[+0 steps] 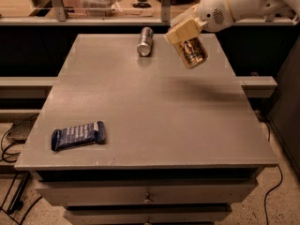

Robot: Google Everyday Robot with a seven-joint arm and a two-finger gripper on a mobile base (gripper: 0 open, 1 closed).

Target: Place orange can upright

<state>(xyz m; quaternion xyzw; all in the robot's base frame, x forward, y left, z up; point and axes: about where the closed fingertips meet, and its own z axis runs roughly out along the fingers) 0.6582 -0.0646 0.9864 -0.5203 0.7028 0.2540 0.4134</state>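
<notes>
The orange can, orange-brown and gold, hangs tilted above the back right part of the grey table, its lower end pointing down and to the right. My gripper comes in from the upper right on a white arm and is shut on the can's upper end. The can is off the table surface; its shadow falls on the table to the right.
A plain silver-grey can lies on its side at the back middle of the table, left of my gripper. A dark blue snack bar lies near the front left corner. Drawers sit below the table front. A shelf runs behind.
</notes>
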